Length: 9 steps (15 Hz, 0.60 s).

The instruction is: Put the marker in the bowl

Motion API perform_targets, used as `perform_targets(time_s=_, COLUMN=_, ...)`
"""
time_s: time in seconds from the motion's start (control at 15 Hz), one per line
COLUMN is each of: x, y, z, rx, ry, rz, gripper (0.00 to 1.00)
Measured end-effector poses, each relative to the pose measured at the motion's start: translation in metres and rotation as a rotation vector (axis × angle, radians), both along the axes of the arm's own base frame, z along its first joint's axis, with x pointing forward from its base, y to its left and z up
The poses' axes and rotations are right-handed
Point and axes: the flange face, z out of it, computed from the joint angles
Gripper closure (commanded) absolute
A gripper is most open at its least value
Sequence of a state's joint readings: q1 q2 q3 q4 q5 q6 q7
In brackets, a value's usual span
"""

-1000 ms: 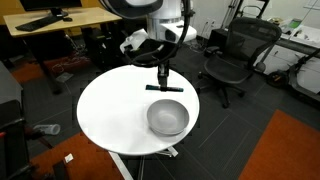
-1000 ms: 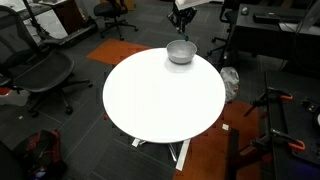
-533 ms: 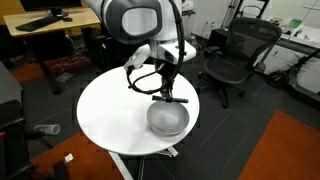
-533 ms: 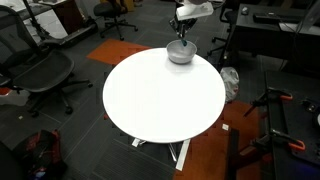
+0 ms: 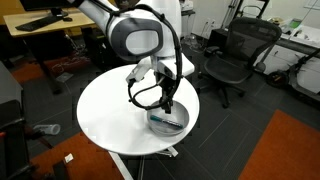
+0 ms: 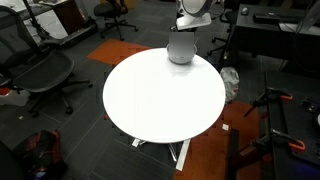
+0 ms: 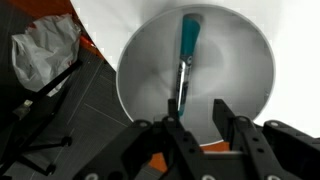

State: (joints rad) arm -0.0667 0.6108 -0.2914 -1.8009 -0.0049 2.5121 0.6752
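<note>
The grey-silver bowl [image 7: 230,70] fills the wrist view and also shows in both exterior views [image 5: 170,124] [image 6: 180,57]. The marker [image 7: 186,60], dark with a teal end pointing away from me, is inside the bowl's outline. Its near end is right beside one finger [image 7: 178,122]; I cannot tell if they touch. My gripper [image 7: 200,118] is open, with a clear gap between the fingers, and nothing is clamped. It hangs low over the bowl in both exterior views [image 5: 167,106] [image 6: 181,42], partly hiding it.
The bowl stands near the edge of a round white table [image 5: 105,110] [image 6: 160,100]. Black office chairs [image 5: 232,55] [image 6: 40,75] stand around it. A crumpled plastic bag [image 7: 45,50] lies on the dark floor below the table edge. Desks [image 5: 60,18] line the back.
The arm has swung from behind the bowl to right over it and come down, so the gripper now hangs just above the bowl.
</note>
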Motion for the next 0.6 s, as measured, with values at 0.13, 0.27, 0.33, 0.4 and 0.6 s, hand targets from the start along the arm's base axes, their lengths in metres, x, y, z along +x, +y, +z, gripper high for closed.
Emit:
perform_targets(time_s=0.13, x=-0.0004, y=-0.001, z=-0.003, rx=0.001, ry=0.004, rz=-0.002, gripper=0.12)
perform_targets(time_s=0.27, x=-0.0002, y=-0.0014, z=-0.0039, rx=0.0, ry=0.005, rz=-0.003, gripper=0.0)
perform_targets(time_s=0.33, x=0.0, y=-0.0014, z=-0.0038, rx=0.0, ry=0.004, rz=-0.003, gripper=0.0)
perform_targets(time_s=0.4, x=0.0003, y=-0.0015, z=-0.0035, rx=0.0, ry=0.003, rz=-0.002, gripper=0.0)
perform_targets(time_s=0.6, x=0.0017, y=-0.0016, z=-0.0018, rx=-0.001, ry=-0.001, rz=-0.002, gripper=0.0)
